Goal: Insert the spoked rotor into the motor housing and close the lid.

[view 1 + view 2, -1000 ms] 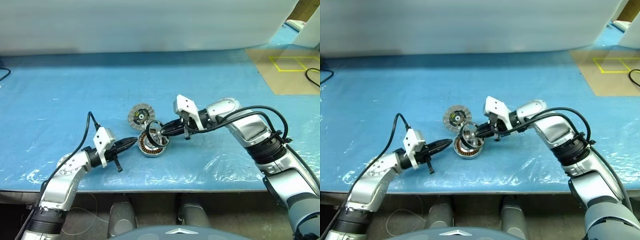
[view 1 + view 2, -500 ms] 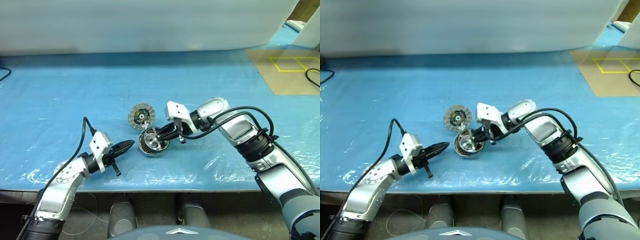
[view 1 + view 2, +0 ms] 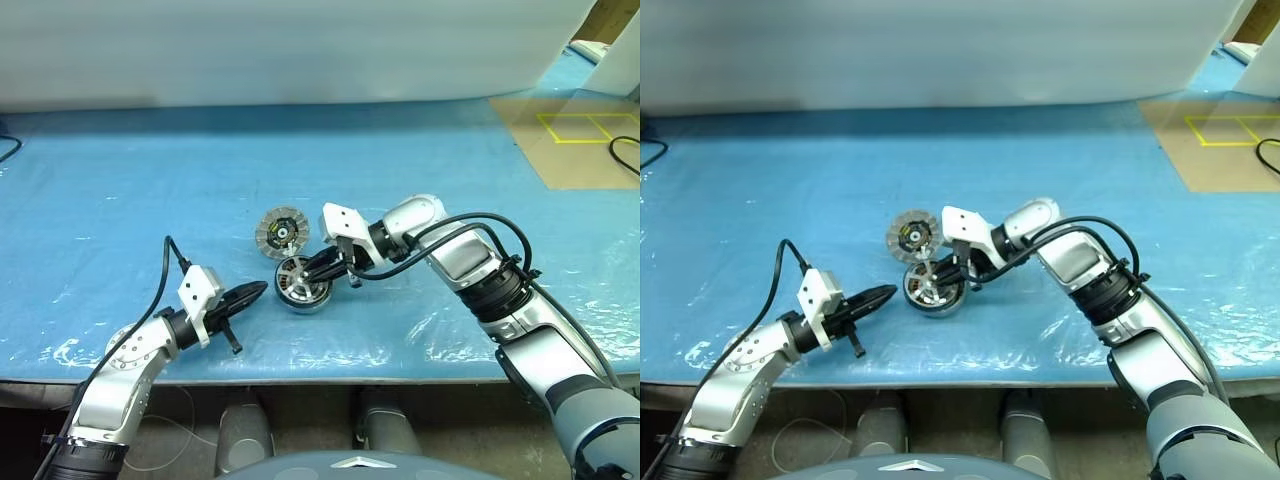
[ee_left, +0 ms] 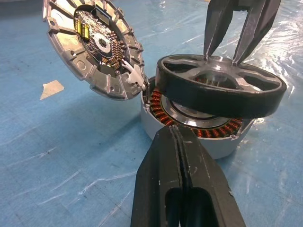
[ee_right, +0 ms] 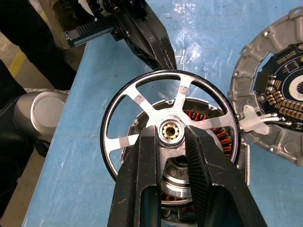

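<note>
Head views: right gripper [image 3: 318,266] over the housing [image 3: 300,295], near the front of the blue table [image 3: 150,190]; lid [image 3: 282,232] just beyond, tilted. Left gripper [image 3: 255,291] just left of the housing, fingers pressed together, empty.

Right wrist view: wheel [image 5: 170,135] pinched at the hub between the narrowly parted fingers [image 5: 142,170], copper windings visible through the spokes.

Left wrist view: wheel [image 4: 220,90] tilted above the housing [image 4: 208,135], not seated; lid [image 4: 92,45] leaning on the housing rim.
</note>
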### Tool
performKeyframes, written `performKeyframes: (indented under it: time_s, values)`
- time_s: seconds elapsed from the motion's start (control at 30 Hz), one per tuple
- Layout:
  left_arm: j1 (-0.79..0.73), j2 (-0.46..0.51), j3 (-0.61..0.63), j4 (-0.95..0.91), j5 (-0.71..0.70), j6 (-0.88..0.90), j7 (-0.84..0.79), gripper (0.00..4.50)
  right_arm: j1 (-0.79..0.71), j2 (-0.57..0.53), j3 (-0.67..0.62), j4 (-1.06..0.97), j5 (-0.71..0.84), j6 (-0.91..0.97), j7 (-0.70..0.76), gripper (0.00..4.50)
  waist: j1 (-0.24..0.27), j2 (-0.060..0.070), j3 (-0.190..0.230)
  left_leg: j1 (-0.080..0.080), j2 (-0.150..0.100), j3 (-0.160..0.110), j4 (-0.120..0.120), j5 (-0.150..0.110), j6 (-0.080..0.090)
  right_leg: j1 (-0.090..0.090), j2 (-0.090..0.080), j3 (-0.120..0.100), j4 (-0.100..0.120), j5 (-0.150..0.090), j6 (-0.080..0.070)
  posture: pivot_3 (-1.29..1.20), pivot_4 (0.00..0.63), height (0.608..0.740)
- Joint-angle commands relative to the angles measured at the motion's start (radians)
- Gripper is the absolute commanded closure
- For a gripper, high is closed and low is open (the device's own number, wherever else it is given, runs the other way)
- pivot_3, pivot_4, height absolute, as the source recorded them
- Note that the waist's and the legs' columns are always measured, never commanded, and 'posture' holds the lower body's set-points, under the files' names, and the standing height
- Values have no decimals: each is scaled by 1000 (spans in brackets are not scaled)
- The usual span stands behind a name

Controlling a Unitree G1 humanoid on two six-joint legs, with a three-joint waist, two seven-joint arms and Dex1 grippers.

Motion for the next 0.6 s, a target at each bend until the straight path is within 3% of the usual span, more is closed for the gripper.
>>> performKeyframes:
  time_s: [0.03, 0.6]
  values:
    - [-6, -5, 13, -22, -12, -16, 2, 4500, -27, 4, -32, -3, -4, -28, -2, 4098, 0, 0, 0, 0, 0, 0, 0, 0, 0, 0, 0, 0, 0, 0, 0, 0, 150, 740]
    - [-3, -5, 20, -28, -12, -12, 7, 4500, -1, 11, -4, 19, -70, -112, -4, 4098, 0, 0, 0, 0, 0, 0, 1, 0, 0, 0, 0, 0, 1, 0, 0, 0, 150, 740]
